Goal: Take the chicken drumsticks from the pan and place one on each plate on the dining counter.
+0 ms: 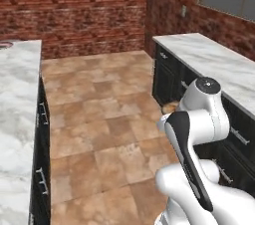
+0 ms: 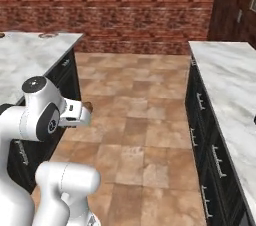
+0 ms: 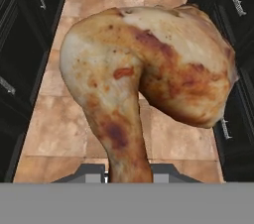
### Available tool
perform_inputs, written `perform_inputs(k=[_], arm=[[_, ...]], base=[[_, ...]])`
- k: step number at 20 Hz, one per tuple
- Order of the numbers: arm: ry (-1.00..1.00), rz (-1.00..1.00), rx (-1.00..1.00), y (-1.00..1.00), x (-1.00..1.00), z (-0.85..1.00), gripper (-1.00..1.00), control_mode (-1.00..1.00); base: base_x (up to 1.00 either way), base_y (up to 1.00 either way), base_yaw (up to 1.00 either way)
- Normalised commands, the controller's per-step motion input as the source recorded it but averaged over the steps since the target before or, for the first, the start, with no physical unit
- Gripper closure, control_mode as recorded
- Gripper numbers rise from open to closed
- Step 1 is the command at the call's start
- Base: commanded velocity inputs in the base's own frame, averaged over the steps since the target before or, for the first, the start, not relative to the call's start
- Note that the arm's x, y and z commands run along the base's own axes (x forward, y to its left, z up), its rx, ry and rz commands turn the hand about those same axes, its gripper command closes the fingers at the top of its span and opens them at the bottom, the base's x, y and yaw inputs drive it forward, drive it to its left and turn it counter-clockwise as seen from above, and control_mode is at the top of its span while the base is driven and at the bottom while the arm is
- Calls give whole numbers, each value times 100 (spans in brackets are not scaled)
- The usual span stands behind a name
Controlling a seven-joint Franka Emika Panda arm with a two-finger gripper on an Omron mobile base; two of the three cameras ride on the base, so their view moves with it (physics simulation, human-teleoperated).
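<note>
A golden-brown chicken drumstick (image 3: pixel 149 69) is held by its bone end in my gripper (image 3: pixel 129 172), which is shut on it. I hold it above the tiled aisle, and it peeks out past the hand (image 2: pixel 88 106) and beside the arm (image 1: pixel 169 107). The dining counter (image 2: pixel 30 55) (image 1: pixel 20 99) runs along the left. At its far end lies a plate with a red-brown rim (image 2: pixel 47 35), and the edge of another plate (image 2: pixel 2 35) shows beside it. One plate's rim (image 1: pixel 4 45) also shows at the left edge. The pan is out of view.
A second marble counter (image 1: pixel 214 59) (image 2: pixel 225 80) over dark cabinets runs along the right. Between the two counters lies a brown tiled floor (image 1: pixel 99 109). A brick wall (image 2: pixel 125 5) closes the far end.
</note>
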Motion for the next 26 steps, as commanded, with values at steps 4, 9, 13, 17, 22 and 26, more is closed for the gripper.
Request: perform_inputs(k=[4, 9, 13, 17, 22, 26], arm=[[0, 0, 0, 0, 0, 0, 100, 100], [0, 0, 0, 0, 0, 0, 100, 100], [0, 0, 0, 0, 0, 0, 100, 100], [0, 0, 0, 0, 0, 0, 100, 100], [0, 0, 0, 0, 0, 0, 100, 100], [0, 0, 0, 0, 0, 0, 100, 100]], base=[[100, 11, 17], [100, 7, 13], [100, 1, 7], [100, 1, 7], [100, 5, 10], [100, 12, 17]])
